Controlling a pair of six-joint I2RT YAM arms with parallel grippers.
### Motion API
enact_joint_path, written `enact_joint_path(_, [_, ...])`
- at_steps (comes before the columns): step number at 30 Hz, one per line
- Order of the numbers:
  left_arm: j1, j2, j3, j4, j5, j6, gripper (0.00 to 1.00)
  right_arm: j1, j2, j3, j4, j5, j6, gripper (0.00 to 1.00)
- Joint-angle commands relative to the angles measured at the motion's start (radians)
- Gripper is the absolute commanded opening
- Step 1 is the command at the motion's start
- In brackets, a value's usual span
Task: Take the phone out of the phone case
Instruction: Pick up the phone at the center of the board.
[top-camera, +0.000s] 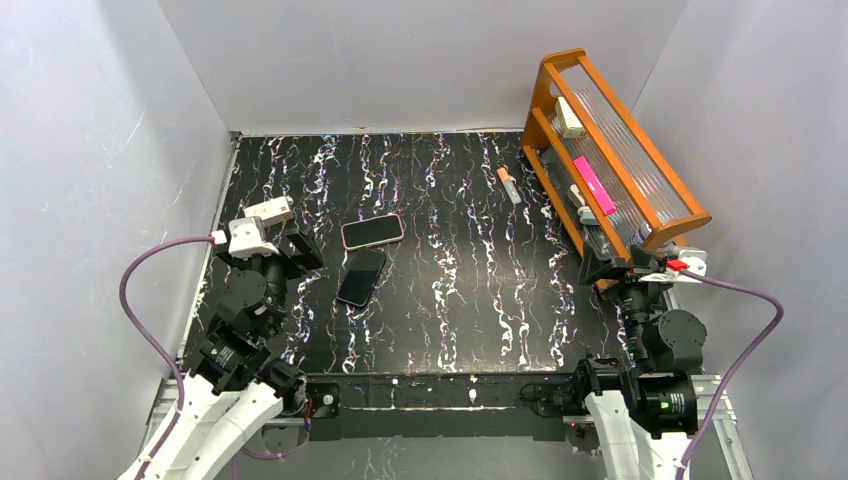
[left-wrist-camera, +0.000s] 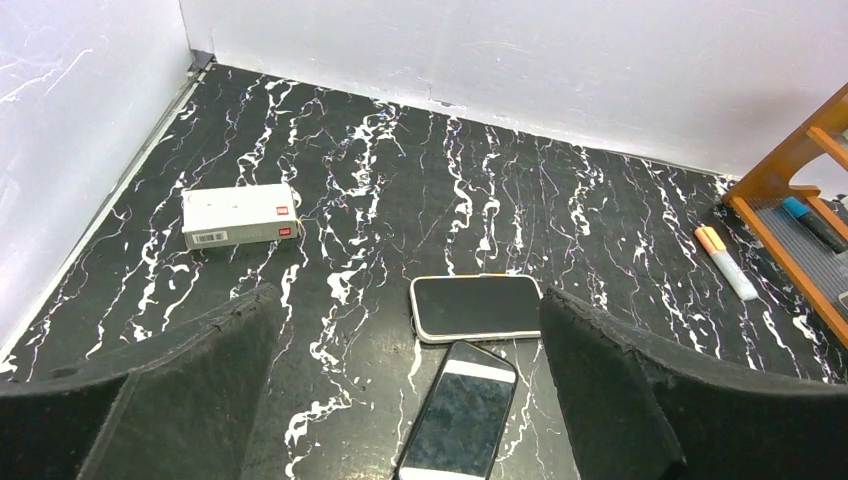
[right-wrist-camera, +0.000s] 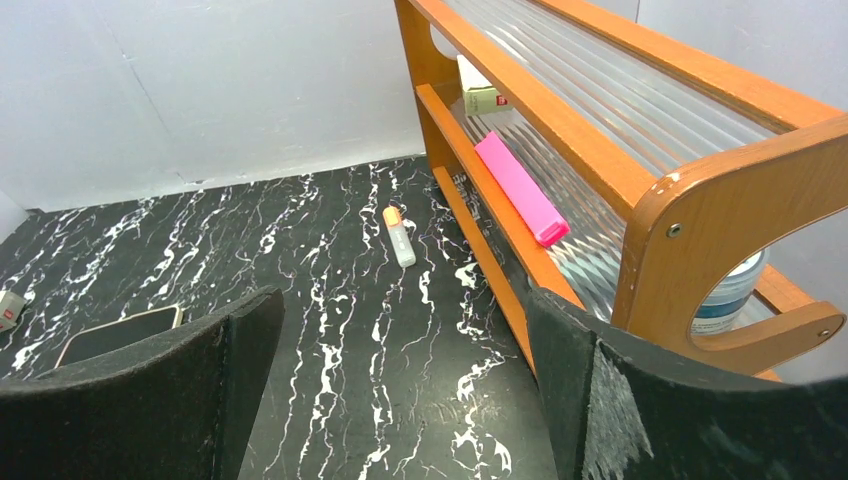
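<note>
Cream-coloured rubbery edging is marking out the rectangular phone case (top-camera: 372, 231). It is lying flat on the black, white-veined marble table (left-wrist-camera: 600, 200) with what I am taking for the black phone (left-wrist-camera: 476, 307) seated in it, screen up, well apart from the orange wooden rack (right-wrist-camera: 560, 150) and on the left arm's side of it. The main risk is sitting right beside it: a second dark glossy handset (left-wrist-camera: 460, 420) is lying a little farther from the rack. A hurried reach could be grabbing or shoving the wrong one, and I cannot tell whether the two are touching. With the case lying flat, fingers may be skidding over the glass instead of catching the rim, and a one-armed pull is probably lifting phone and case together. The right arm, sitting against the rack's near end, is risking a knock on the wood when swinging out. The left fingers (left-wrist-camera: 200, 370) are standing spread to their widest and holding nothing. The case is lying beyond their tips, right of centre in the gap and untouched. The right fingers (right-wrist-camera: 170, 390) are gaping equally wide and empty, and from there the case is showing only as a far corner, half hidden behind one finger.
</note>
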Motion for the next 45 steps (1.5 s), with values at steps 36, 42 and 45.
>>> enact_joint_path(36, [0.022, 0.867, 0.273, -0.236, 0.379, 0.101, 0.98, 0.0, -0.01, 0.008, 0.05, -0.086, -0.021, 0.99])
enact_joint_path(42, [0.102, 1.057, 0.335, -0.258, 0.53, 0.091, 0.98, 0.0, -0.015, 0.005, 0.056, -0.087, -0.021, 0.99])
enact_joint_path(45, [0.119, 1.127, 0.359, -0.274, 0.562, 0.098, 0.98, 0.001, -0.022, 0.001, 0.06, -0.087, -0.021, 0.99])
